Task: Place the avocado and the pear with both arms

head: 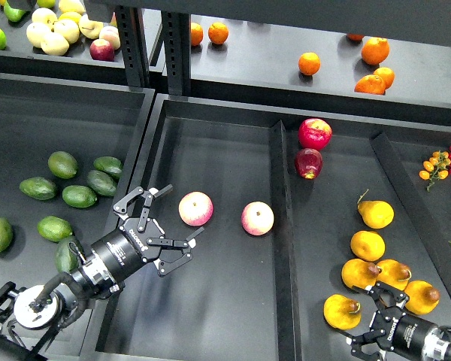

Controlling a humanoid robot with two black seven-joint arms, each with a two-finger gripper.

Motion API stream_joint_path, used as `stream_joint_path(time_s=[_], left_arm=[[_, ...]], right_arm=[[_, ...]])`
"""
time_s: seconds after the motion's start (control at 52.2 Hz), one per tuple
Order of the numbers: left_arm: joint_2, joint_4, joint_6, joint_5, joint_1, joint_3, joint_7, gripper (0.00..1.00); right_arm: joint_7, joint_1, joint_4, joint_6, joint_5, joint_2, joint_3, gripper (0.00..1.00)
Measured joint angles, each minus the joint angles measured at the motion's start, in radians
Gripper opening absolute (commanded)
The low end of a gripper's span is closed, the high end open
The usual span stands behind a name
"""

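A plump yellow-orange pear (340, 311) with a dark stem lies at the near end of the right tray. My right gripper (370, 319) is just to its right, open and empty, its fingers still on either side of the pear. Several avocados lie in the left tray. A dark, elongated avocado (101, 182) is among them, and another avocado (65, 255) is half hidden behind my left arm. My left gripper (162, 228) is open and empty over the middle tray, just left of a pink-and-yellow apple (196, 208).
A second apple (257, 218) lies in the middle tray. More pears (376, 214) and two red apples (314, 134) share the right tray. A raised divider (283, 248) separates the trays. Oranges (310, 63) and pale apples (55, 31) sit on the back shelf.
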Motion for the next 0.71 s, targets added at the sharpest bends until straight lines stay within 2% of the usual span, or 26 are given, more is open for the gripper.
stream_joint_path(time_s=[0.211, 0.383, 0.709], left_arm=[[0.0, 0.0, 0.0, 0.0, 0.009, -0.001, 0.0, 1.0], [0.0, 0.0, 0.0, -0.002, 0.01, -0.002, 0.0, 1.0], [0.0, 0.0, 0.0, -0.002, 0.026, -0.002, 0.0, 1.0]], right_arm=[[0.0, 0.021, 0.024, 0.0, 0.011, 0.048, 0.15, 0.99], [0.0, 0.033, 0.01, 0.0, 0.011, 0.184, 0.321, 0.99], [0.0, 0.055, -0.09, 0.0, 0.03, 0.359, 0.406, 0.99]])
